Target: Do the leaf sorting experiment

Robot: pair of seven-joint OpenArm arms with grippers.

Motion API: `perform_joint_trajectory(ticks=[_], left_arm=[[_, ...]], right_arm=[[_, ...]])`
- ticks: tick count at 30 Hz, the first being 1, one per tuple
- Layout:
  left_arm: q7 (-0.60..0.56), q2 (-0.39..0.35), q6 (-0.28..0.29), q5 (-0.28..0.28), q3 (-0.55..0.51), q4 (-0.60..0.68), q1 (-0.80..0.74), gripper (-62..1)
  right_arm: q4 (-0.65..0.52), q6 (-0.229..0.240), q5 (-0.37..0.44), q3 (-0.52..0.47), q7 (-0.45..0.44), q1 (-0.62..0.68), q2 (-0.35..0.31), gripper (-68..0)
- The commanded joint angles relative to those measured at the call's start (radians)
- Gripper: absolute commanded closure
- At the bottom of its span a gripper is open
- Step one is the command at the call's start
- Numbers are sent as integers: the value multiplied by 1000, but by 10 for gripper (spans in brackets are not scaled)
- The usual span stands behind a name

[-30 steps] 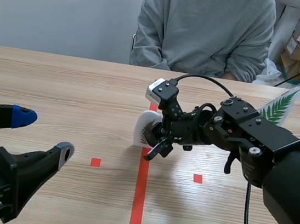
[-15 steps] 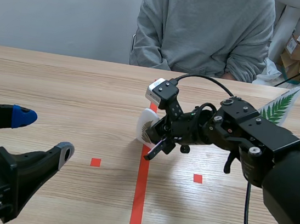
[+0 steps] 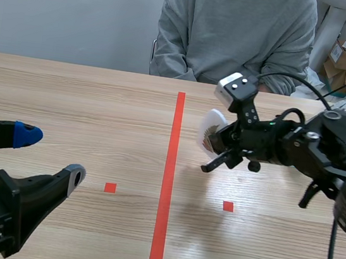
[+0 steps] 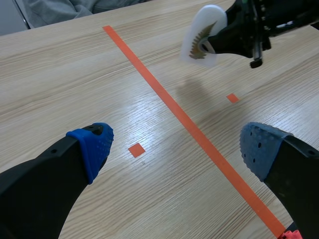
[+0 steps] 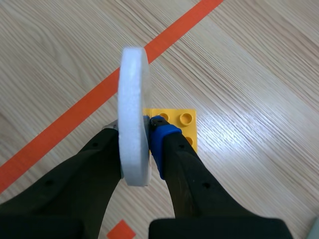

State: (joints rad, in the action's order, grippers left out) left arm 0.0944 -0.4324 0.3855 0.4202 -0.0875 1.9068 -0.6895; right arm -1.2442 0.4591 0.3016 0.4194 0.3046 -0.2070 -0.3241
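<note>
My right gripper point(image 5: 135, 128) clamped on white disc point(image 5: 133, 84), edge-on; yellow brick point(image 5: 185, 118) beneath it. Left gripper point(image 4: 177, 144) wide open, holding nothing.

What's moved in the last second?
The right pincer closed on the white leaf disc and carried it from over the tape line to its own side, a little farther up the table. The left pincer stayed open and still.

White leaf card point(image 3: 210, 127), yellow studded brick point(image 5: 175, 115)
</note>
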Motion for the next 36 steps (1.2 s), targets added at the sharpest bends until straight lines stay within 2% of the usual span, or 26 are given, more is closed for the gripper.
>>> perform_joint_trajectory(ticks=[1,7,10,13,16,20,26,30,36], left_arm=[[-14,2,2,6,-2,16,-8,-542],[-14,2,2,6,-2,16,-8,-542],[-14,2,2,6,-2,16,-8,-542],[-14,2,2,6,-2,16,-8,-542],[-14,2,2,6,-2,16,-8,-542],[-14,2,2,6,-2,16,-8,-542],[-14,2,2,6,-2,16,-8,-542],[-14,2,2,6,-2,16,-8,-542],[-14,3,2,6,-2,16,-8,-542]], right_arm=[[-22,-3,12,-29,-6,26,-14,-9],[-51,-26,79,-191,5,146,-25,-8],[-51,-36,77,-283,4,181,-25,-8],[-49,-81,61,-364,-1,191,-25,-8],[-24,-87,24,-426,-41,182,-25,-8],[69,-86,-10,-442,-66,122,-25,-8],[228,-86,-10,-442,-89,24,-25,-8],[260,-97,-10,-442,-98,16,-25,-9],[260,-119,-11,-442,-101,33,-25,-103]])
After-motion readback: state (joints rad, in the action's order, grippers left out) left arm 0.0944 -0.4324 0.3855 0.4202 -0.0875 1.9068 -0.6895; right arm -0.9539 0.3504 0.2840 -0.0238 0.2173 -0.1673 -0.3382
